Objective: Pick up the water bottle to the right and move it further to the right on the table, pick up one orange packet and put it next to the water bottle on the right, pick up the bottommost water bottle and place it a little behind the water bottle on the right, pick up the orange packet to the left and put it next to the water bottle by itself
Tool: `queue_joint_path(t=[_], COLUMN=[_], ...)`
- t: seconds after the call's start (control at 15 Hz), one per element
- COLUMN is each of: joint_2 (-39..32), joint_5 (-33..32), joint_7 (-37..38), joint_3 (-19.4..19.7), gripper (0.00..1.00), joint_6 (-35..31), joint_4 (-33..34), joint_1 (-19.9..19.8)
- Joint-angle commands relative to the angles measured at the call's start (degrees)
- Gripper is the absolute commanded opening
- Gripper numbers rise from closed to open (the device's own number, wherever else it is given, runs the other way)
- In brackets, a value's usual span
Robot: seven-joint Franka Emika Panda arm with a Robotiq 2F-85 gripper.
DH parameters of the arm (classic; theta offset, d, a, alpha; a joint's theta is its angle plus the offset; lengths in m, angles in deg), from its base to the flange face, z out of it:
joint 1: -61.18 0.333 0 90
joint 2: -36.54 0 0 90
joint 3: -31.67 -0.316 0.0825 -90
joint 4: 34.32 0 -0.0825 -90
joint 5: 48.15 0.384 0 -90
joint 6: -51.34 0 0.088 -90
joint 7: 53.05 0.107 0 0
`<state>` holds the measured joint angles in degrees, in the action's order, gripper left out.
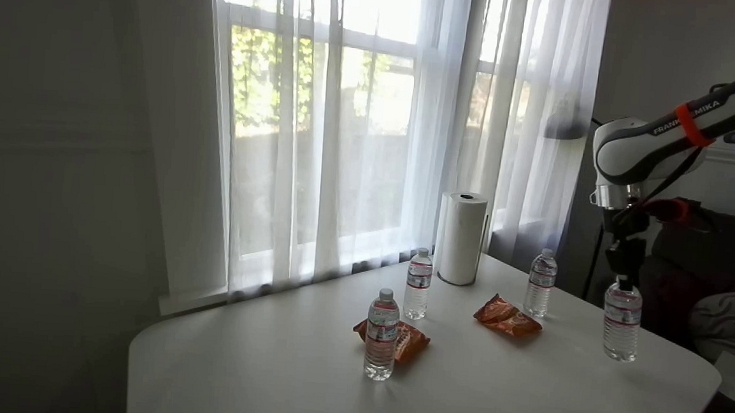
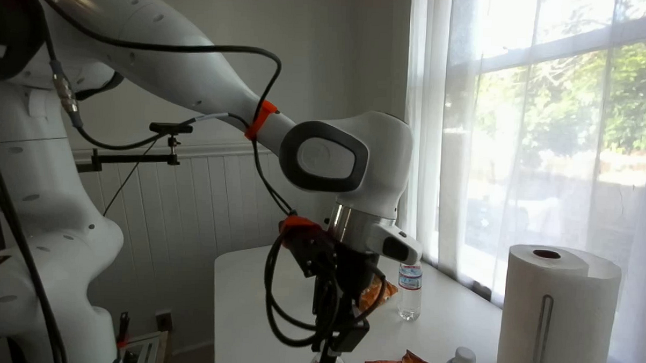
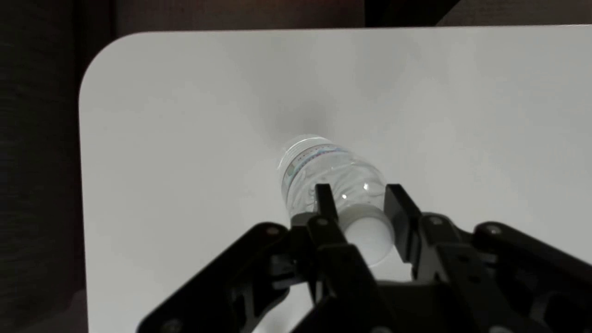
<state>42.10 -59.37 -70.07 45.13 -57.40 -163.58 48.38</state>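
Pincer [image 3: 360, 189] clasps water bottle [image 1: 622, 324]; table [image 3: 175, 138] bare around it, corner near

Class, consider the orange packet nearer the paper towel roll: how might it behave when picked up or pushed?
The orange packet would probably flex in a grip, since its wrapper looks creased and crumpled. Its sheen suggests it may be somewhat slippery. Pushed, it would likely slide rather than roll, as it lies low and flattish on the table.
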Motion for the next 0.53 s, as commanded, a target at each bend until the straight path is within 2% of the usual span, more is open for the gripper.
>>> queue_joint_path(t=[0.0,0.47], joint_2=[-0.23,-3.28], joint_5=[0.36,3.64], joint_7=[2.3,4.19], joint_3=[1.85,3.92], gripper=[0.08,0.08], joint_6=[-0.89,-4.62], joint_4=[1.09,2.68], joint_1=[-1.75,-3.55])
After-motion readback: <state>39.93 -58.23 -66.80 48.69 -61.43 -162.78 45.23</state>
